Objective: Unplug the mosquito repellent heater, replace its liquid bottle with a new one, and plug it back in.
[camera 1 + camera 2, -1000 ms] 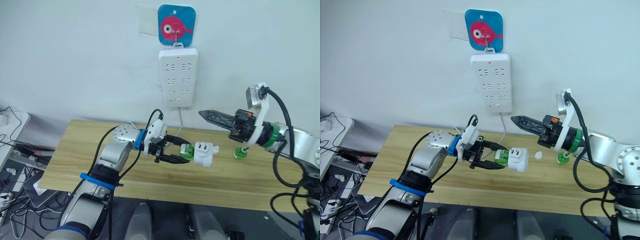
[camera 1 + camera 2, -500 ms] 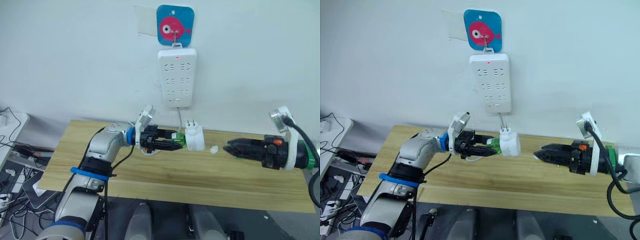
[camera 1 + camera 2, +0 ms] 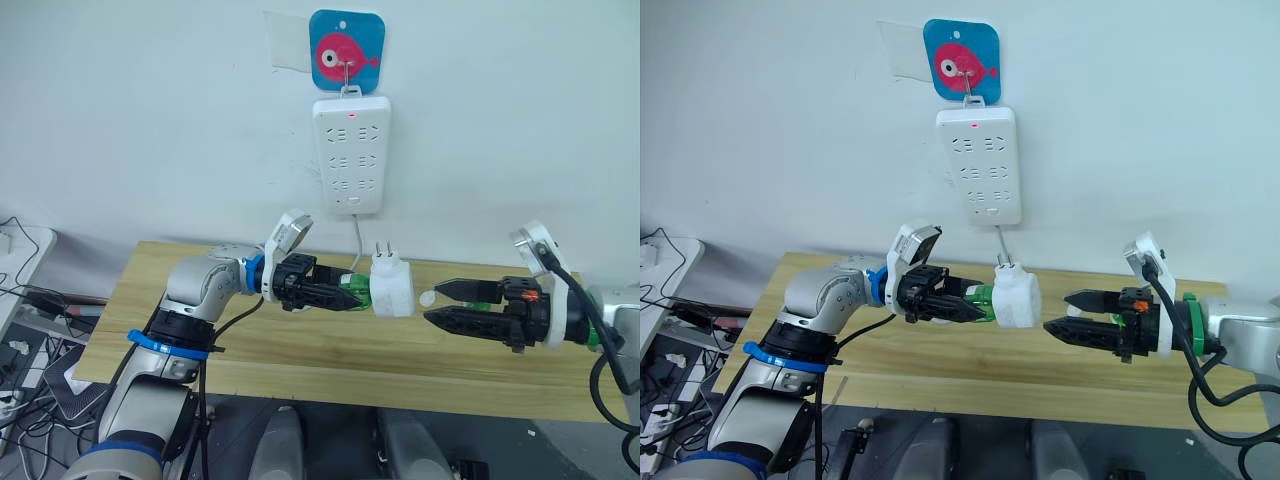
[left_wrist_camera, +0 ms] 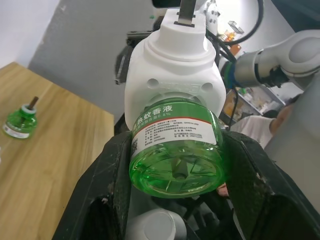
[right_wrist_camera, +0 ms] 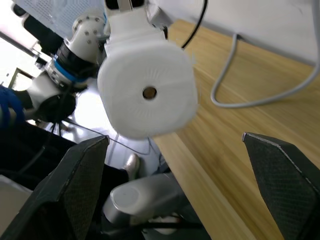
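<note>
Left claw [image 3: 335,293] grasps green bottle [image 4: 176,150] fitted into heater [image 3: 392,287]; released right claw [image 3: 436,304] just beside

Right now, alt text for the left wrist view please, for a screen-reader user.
The left gripper is shut on a green liquid bottle screwed into the white mosquito repellent heater, with the bottle's base facing the camera and the heater's plug prongs pointing up. Another green bottle stands on the wooden table off to one side.
</note>
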### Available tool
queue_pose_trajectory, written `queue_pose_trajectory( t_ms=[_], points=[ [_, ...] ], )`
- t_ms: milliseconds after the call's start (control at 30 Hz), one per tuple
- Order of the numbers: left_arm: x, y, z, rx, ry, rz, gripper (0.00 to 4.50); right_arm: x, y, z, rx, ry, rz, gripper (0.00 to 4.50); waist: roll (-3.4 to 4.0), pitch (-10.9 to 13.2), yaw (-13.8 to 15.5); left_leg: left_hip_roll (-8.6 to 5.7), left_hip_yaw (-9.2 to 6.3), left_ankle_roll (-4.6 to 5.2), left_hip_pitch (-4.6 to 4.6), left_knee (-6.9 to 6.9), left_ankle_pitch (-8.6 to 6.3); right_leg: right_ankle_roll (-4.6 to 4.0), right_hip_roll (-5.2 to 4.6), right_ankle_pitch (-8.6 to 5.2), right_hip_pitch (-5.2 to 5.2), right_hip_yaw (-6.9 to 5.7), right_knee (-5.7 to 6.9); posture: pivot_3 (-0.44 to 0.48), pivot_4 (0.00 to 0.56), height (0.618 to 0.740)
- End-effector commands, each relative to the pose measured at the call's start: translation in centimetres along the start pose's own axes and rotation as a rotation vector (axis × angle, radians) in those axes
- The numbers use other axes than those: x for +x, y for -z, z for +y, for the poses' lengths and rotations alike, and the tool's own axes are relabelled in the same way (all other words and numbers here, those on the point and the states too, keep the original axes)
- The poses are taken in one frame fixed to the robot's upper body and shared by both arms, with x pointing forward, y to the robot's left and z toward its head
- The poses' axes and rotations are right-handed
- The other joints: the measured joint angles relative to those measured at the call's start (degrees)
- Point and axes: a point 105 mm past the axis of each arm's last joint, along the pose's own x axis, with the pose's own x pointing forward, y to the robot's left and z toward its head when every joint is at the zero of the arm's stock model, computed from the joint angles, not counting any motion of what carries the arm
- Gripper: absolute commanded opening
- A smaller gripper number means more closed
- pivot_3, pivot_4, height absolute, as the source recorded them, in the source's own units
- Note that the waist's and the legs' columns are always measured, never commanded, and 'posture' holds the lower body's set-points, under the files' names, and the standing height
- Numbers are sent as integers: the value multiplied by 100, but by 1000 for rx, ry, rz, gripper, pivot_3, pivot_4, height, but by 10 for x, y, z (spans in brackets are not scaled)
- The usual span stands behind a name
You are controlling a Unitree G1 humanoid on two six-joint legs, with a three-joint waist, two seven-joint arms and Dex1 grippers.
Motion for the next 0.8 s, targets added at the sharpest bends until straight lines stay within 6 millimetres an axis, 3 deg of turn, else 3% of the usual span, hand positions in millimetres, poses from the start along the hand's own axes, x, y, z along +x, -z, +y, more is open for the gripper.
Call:
queue_pose_trajectory(
  t_ms=[33,733,800],
  points=[
    [5,-5,-8,36,43,7,2234,3,-4,10,-32,-48,5,4487,0,0,3,0,0,0,0,0,0,0,0,0,0,0,0,-15,213,740],
    [9,-2,-7,52,46,19,2234,37,-11,24,-37,-148,-13,4487,0,0,15,1,-2,0,-1,0,0,0,-1,0,0,-1,0,-9,220,740],
    [9,-1,-7,53,45,17,2234,37,-11,25,-31,-153,-14,4112,0,0,15,1,-1,0,0,0,0,0,-1,0,0,-1,0,-9,221,740]
  ],
)
